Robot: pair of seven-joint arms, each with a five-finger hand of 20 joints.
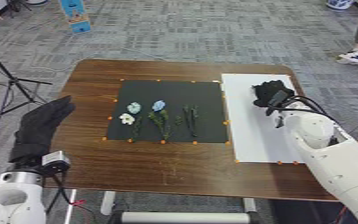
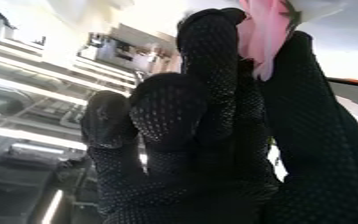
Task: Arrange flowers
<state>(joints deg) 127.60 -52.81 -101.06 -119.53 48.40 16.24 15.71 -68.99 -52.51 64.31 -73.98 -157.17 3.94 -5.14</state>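
At the far part of the white sheet point(image 1: 255, 135), the right hand point(image 1: 270, 94) pinches a pink flower point(image 2: 262, 35) between thumb and fingers; too tight a squeeze could crease its petals, and snagging on the glove could drag it askew at release.

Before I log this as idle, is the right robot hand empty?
No, the right robot hand holds a pink flower between its fingers and thumb.

In the head view, a black tripod point(image 1: 13, 79) stands on the grey carpet point(image 1: 193, 40), to the left of the brown table point(image 1: 82, 172). Beyond the table's far edge, toward the left, is a blue panel point(image 1: 80, 26); a blue-and-white pot point(image 1: 340, 4) sits far off at the right. Strip lights point(image 2: 33, 90) glow in the right wrist view.
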